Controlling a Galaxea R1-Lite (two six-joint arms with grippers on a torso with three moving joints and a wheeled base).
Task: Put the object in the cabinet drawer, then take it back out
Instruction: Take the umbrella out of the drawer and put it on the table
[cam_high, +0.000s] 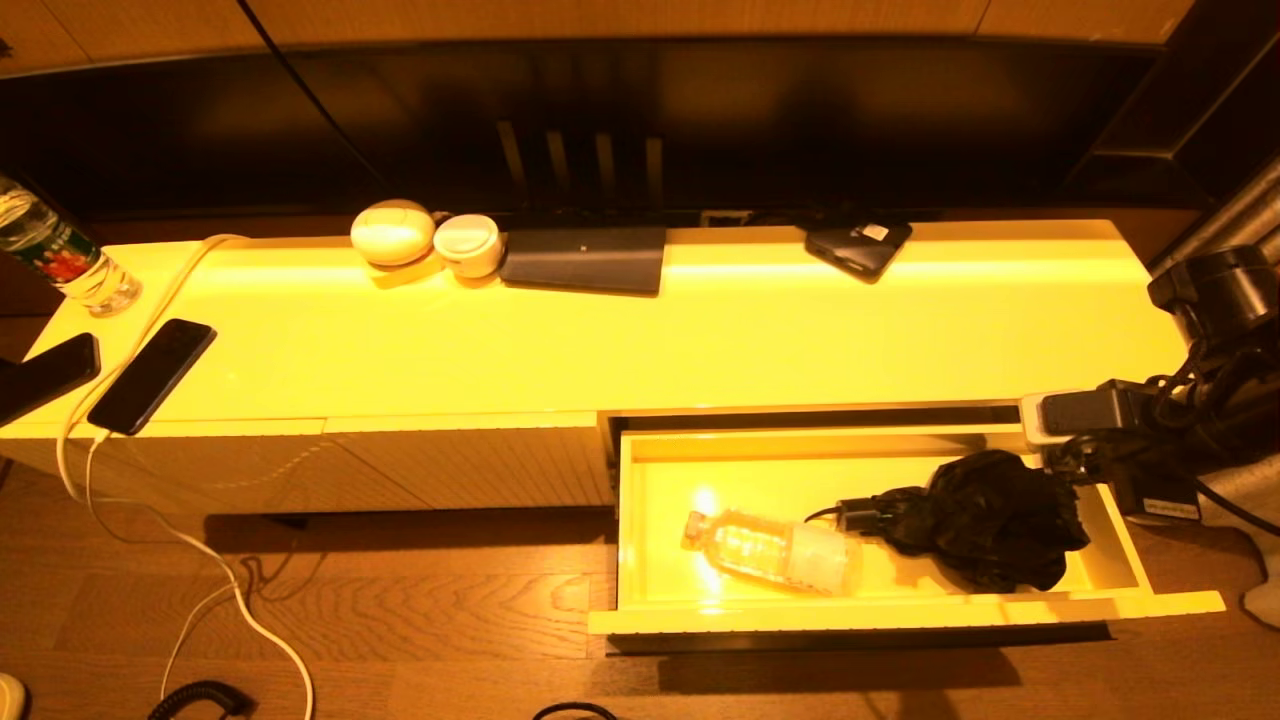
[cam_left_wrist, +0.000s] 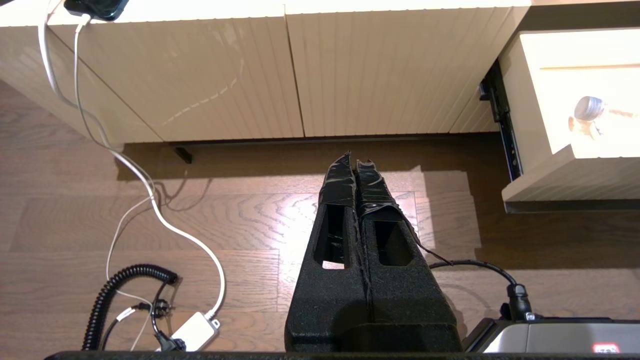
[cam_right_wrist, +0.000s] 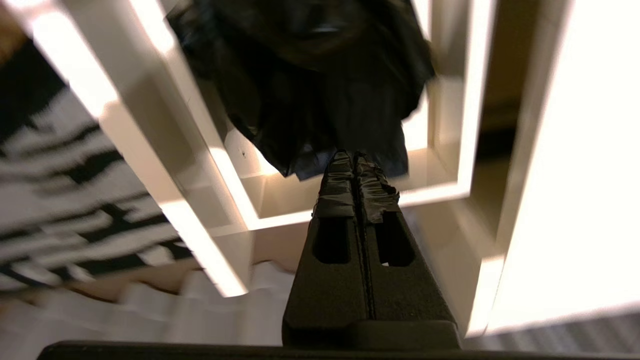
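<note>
Here the cabinet drawer (cam_high: 860, 610) stands pulled out at the right end of the long low cabinet (cam_high: 640, 330), its glossy yellow inside lit from above. In it a clear plastic bottle (cam_high: 775, 550) lies on its side, cap toward the left, and just to its right sits a crumpled black bag (cam_high: 990, 530) (soft, shiny, bunched up), with a small dark plug or clip (cam_high: 858, 515) between the two; whether it touches the bottle cannot be made out.

The right gripper (cam_right_wrist: 356, 160) is at the drawer's right end, its taped fingers (cam_right_wrist: 340, 185) pressed together with nothing between them, the tips right at the edge of the black bag; in the head view the arm (cam_high: 1120, 420) reaches in from the right, over the drawer's back corner.

The left gripper (cam_left_wrist: 354, 160) hangs over the wooden floor (cam_left_wrist: 250, 225) in front of the ribbed cabinet fronts, also closed and empty.

On the cabinet top lie two phones (cam_high: 150, 375) at the left, one on a white cable (cam_high: 150, 320), beside a standing bottle (cam_high: 60, 255).
</note>
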